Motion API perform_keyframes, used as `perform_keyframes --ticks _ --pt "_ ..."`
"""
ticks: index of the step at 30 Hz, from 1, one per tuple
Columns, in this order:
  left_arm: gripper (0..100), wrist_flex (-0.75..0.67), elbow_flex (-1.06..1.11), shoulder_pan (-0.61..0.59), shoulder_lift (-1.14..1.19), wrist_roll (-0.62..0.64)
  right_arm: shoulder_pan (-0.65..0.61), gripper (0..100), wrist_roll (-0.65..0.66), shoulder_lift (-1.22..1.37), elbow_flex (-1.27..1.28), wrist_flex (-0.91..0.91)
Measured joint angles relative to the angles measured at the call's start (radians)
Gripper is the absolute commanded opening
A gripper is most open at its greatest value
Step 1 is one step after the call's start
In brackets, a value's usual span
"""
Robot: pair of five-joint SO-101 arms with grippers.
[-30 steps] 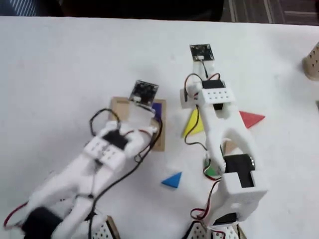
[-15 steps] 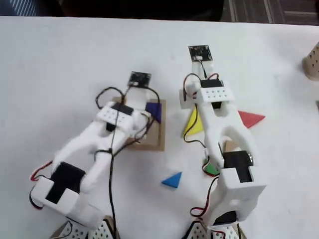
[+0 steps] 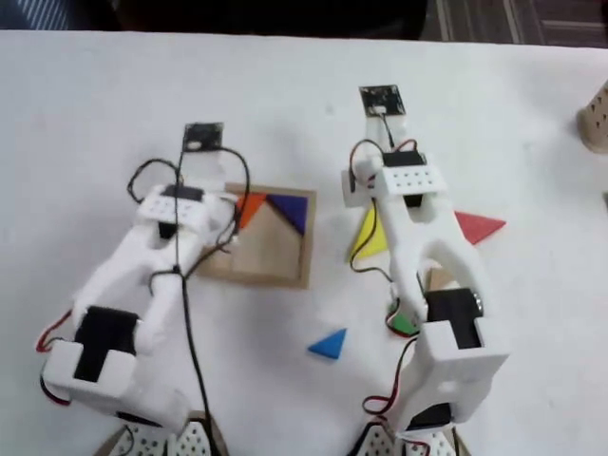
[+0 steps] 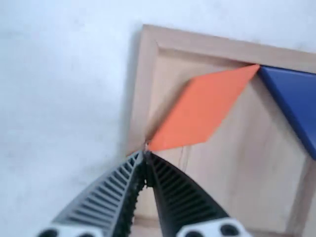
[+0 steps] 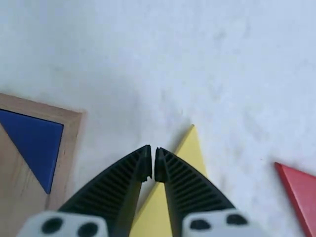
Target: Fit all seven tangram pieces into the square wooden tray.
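Looking down from the high view, the left arm (image 3: 142, 275) leans over the near-left part of the square wooden tray (image 3: 271, 278) on the white table (image 3: 114, 85). An orange parallelogram (image 3: 249, 208) and a dark blue triangle (image 3: 290, 211) lie in the tray's far half, touching at a corner. The right arm (image 3: 427, 256) stretches forward beside the tray. A yellow triangle (image 3: 366, 236) lies partly under its wrist and a red triangle (image 3: 477, 226) on its other side. A small blue triangle (image 3: 329, 344) lies loose between the two arm bases, and a green piece (image 3: 406, 325) peeks out from beneath the right arm.

In the left wrist view, the left claw (image 4: 144, 157) is closed and empty. Its tips meet right at the orange parallelogram's nearest corner, above the tray's rim. The dark blue triangle lies farther ahead, off to one side.

In the right wrist view, the right claw (image 5: 152, 160) is closed with nothing between its fingers, hanging over the yellow triangle. The triangle's apex shows just beyond the tips. The tray's corner with the dark blue triangle lies to one side of the claw, the red triangle to the other.
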Motion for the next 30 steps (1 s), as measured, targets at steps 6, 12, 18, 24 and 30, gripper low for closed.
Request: perform_keyframes --ticks 6,12,18,24,30 --pt "2 -0.061 0.175 0.011 -0.233 -0.052 0.0 1.8 0.0 0.0 0.0 0.0" --pt "2 -0.127 0.31 0.084 -0.362 -0.097 0.0 1.8 0.0 0.0 0.0 0.0" --pt "2 -0.133 0.229 0.084 -0.19 -0.101 0.0 1.8 0.0 0.0 0.0 0.0" --pt "2 -0.133 0.061 0.06 0.02 -0.101 0.0 1.8 0.0 0.0 0.0 0.0" --pt "2 -0.147 -0.02 0.054 0.086 -0.101 0.0 1.8 0.0 0.0 0.0 0.021"
